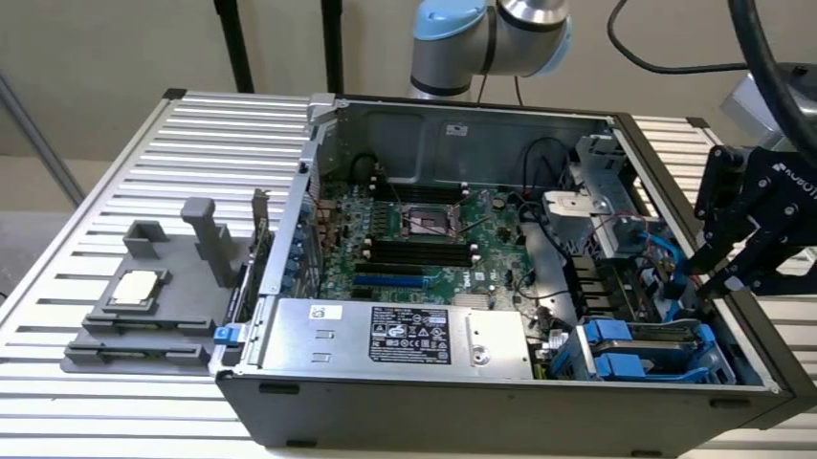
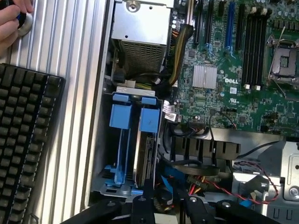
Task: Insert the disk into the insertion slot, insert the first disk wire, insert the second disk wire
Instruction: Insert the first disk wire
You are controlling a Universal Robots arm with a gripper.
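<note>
The slate-blue insertion slot (image 1: 600,359) (image 2: 122,140) sits in the case corner next to the power supply. The disk (image 2: 147,154) stands edge-up inside it, silver-grey, with a bright blue tab over its top end. My black gripper (image 1: 715,287) (image 2: 169,199) hangs just past the disk's connector end, over a tangle of wires. Its fingers (image 2: 148,198) are drawn in to a narrow gap around a small dark wire connector. A blue flat cable (image 2: 174,176) runs right beneath them.
The silver power-supply box (image 1: 383,335) and the green motherboard (image 1: 422,239) fill the case. A grey metal bracket cage (image 1: 600,182) stands at the back. A keyboard (image 2: 23,140) and a person's hand (image 2: 11,18) lie beside the case. A grey fixture (image 1: 141,306) sits on the exterior view's left.
</note>
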